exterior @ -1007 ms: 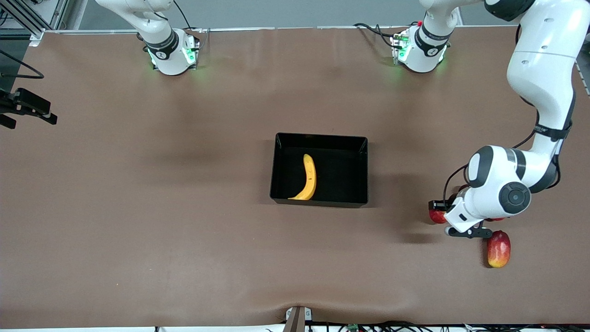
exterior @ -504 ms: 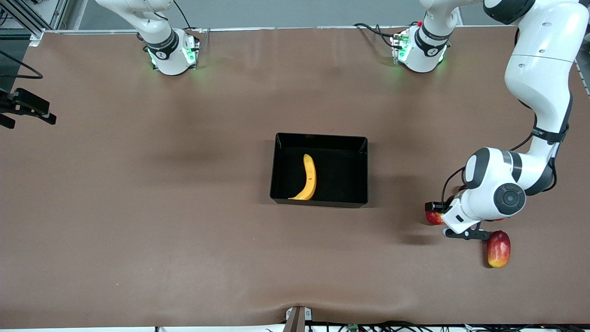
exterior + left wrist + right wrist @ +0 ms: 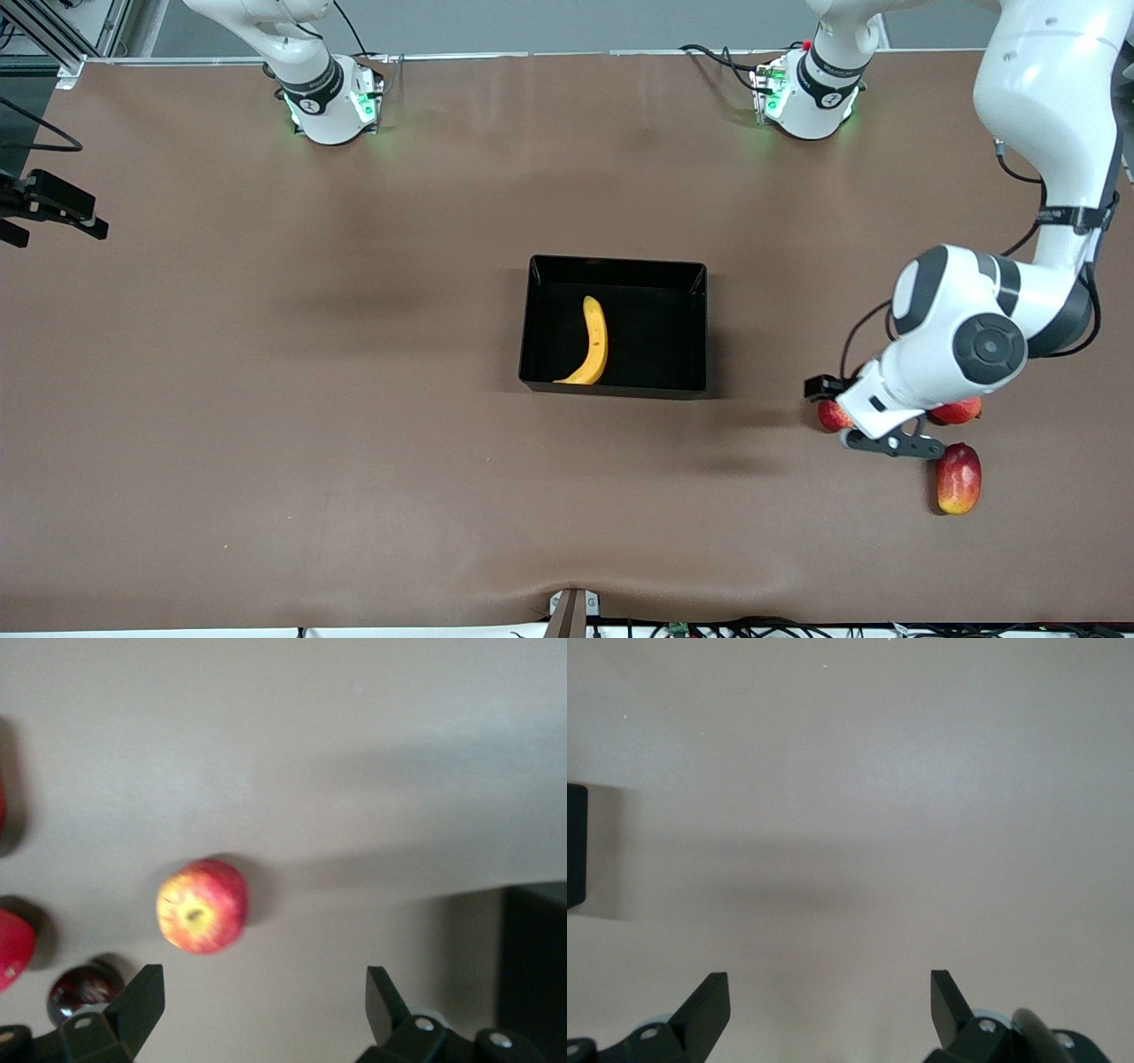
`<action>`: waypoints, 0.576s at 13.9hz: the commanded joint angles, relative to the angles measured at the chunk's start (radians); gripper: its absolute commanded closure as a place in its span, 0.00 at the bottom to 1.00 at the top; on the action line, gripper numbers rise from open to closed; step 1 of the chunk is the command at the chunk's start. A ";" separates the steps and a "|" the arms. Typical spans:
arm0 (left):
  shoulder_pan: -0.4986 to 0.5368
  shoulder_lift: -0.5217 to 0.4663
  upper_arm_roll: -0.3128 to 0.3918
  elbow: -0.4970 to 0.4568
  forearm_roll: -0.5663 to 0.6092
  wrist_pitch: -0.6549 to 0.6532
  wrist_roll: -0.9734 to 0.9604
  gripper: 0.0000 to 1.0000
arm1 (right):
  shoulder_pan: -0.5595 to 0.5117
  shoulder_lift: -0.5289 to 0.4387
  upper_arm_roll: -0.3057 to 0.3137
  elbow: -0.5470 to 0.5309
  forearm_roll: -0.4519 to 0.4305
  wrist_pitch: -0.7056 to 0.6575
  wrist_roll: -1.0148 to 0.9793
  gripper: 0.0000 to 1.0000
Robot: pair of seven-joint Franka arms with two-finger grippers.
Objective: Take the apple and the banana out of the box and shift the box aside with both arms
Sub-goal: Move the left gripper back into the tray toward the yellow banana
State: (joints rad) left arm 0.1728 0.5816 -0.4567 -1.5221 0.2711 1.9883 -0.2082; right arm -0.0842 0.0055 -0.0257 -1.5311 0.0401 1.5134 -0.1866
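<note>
The black box stands mid-table with the yellow banana lying inside it. The red-and-yellow apple rests on the table toward the left arm's end, a little nearer to the front camera than the box. My left gripper hovers over it, open and empty. In the left wrist view the apple lies just off the line between the spread fingers of the left gripper, and a corner of the box shows. My right gripper waits open over bare table.
A red-yellow mango lies nearer to the front camera than the apple, and another red fruit peeks out under the left arm. A small dark-maroon fruit sits beside the apple. The box edge shows in the right wrist view.
The left gripper has opened and let go of the apple, which now lies on the table. The left arm has risen. The right arm, banana and box have not moved.
</note>
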 commanded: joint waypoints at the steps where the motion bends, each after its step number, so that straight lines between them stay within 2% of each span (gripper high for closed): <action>1: -0.032 -0.022 -0.054 0.008 0.013 -0.052 -0.107 0.00 | -0.009 0.001 0.003 0.005 0.017 -0.002 0.003 0.00; 4: -0.106 -0.020 -0.103 0.008 0.017 -0.052 -0.268 0.00 | -0.008 0.001 0.003 0.005 0.017 -0.002 0.003 0.00; 8: -0.272 0.024 -0.097 0.013 0.045 -0.014 -0.385 0.00 | -0.014 0.002 0.001 0.005 0.017 -0.004 0.003 0.00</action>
State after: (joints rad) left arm -0.0404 0.5770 -0.5581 -1.5210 0.2744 1.9576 -0.5343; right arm -0.0849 0.0056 -0.0268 -1.5312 0.0401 1.5133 -0.1866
